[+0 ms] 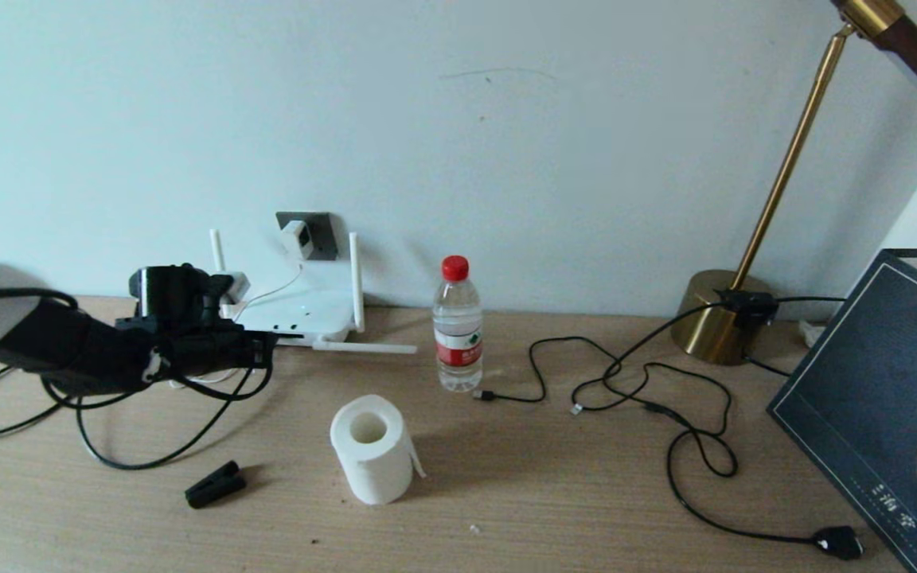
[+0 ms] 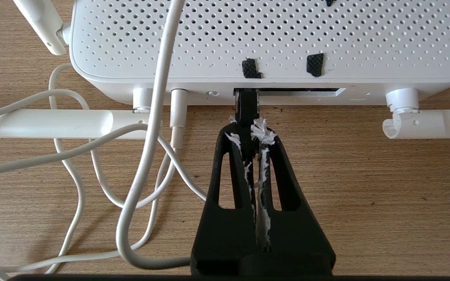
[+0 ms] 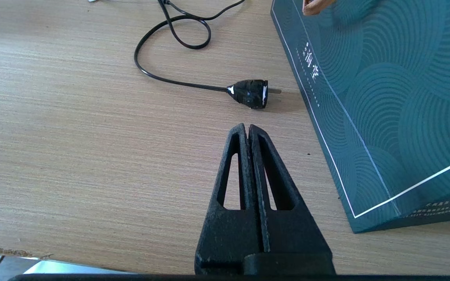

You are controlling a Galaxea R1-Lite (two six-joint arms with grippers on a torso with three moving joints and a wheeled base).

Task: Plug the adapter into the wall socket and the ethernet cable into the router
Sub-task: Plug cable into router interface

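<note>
The ethernet cable (image 1: 148,446) is seen in the head view looping over the desk beside the router (image 1: 303,312), with the adapter (image 1: 297,238) seated in the wall socket (image 1: 317,231). In the left wrist view the left gripper (image 2: 247,128) is clamped on the cable's plug at the router's port slot — light, limp cord, brittle clip, best held by the plug body. In the right wrist view the right gripper (image 3: 247,128) is closed on nothing, above the desk.

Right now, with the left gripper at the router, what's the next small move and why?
Probably push straight in. The left gripper is shut on the ethernet cable, its connector only at the mouth of the router port. The adapter already sits in the wall socket.
</note>
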